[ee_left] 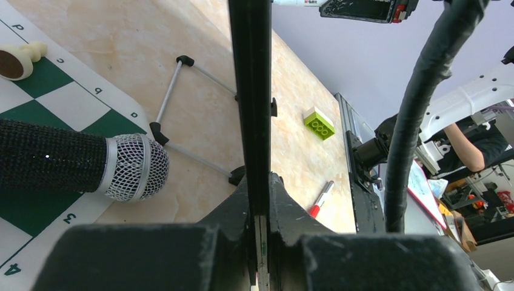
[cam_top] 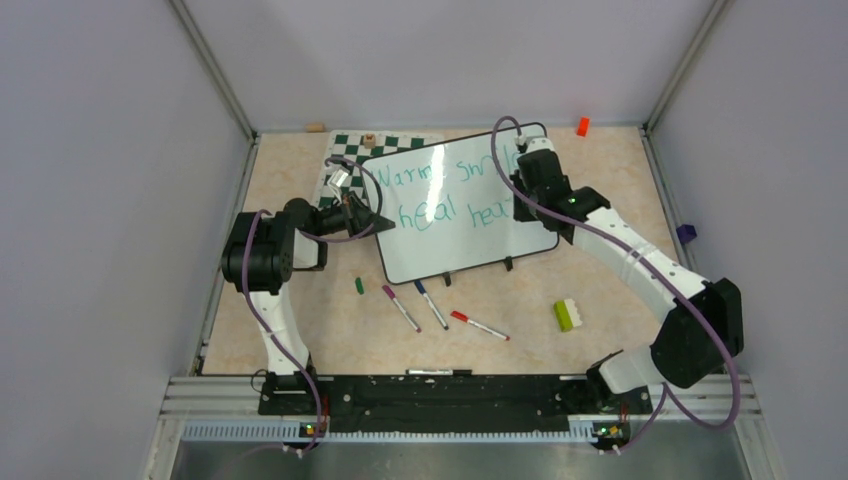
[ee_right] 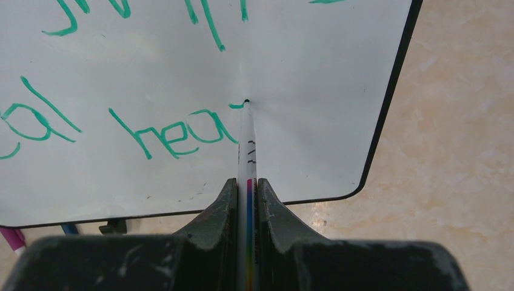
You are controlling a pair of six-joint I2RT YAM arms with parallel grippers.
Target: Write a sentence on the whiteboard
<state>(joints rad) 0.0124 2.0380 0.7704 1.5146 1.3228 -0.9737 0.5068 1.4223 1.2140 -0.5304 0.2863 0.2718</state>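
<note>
**Item: the whiteboard.** Sits in the upper middle of the top view, turned slightly askew, its left corner overlapping the chess mat.

**Progress.** The sentence is mostly written. The upper line reads "Warm smiles"; the lower line reads "heal", then "hea" with a short stroke begun at the pen tip. By my judgement the last word lacks its closing letters and nothing else is left.

**Appearance.**
- Glossy white face with a thin black rim and rounded corners; two small black clips on the lower edge.
- Teal-green lettering, uneven in size, the lines sloping a little.
- The lower right of the face is bare.

**Holds.**
- The right gripper is clamped on the marker, whose tip touches the board just right of "hea".
- The left gripper is pinched on the board's left rim, seen edge-on in its wrist view, steadying it.

**Surroundings.**
- The microphone lies on the chess mat.
- Loose markers lie below the board, in the lower middle.
- The green brick is at lower right.
- The orange piece is at upper right.
</note>
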